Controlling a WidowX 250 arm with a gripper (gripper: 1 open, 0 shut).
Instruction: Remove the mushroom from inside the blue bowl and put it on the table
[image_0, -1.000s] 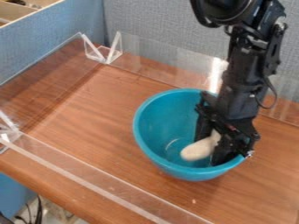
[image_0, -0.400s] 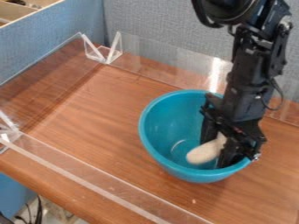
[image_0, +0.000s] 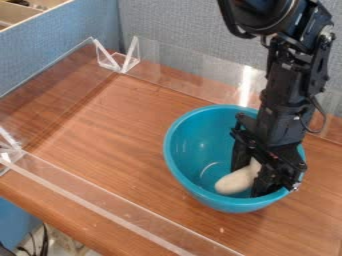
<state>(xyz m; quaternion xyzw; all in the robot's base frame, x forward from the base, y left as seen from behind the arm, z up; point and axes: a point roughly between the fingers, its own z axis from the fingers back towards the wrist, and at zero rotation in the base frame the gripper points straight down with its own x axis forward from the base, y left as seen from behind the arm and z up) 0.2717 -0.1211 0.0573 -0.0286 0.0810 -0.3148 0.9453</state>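
Observation:
The blue bowl (image_0: 191, 150) sits on the wood-grain table (image_0: 107, 125), right of centre and close to the back acrylic wall. My gripper (image_0: 263, 178) points straight down into the right side of the bowl. It is shut on the mushroom (image_0: 237, 181). The mushroom's cream-white stem sticks out to the left, low over the bowl's bottom. Its cap is hidden between the black fingers (image_0: 277, 170).
Low clear acrylic walls (image_0: 94, 185) edge the table. A clear bracket (image_0: 118, 55) stands at the back left corner. A blue-grey partition (image_0: 174, 25) rises behind, and a pale box (image_0: 34, 25) sits at the upper left.
The bowl has slid slightly to the right and toward the front, with the gripper inside it. The gripper stays shut on the mushroom.

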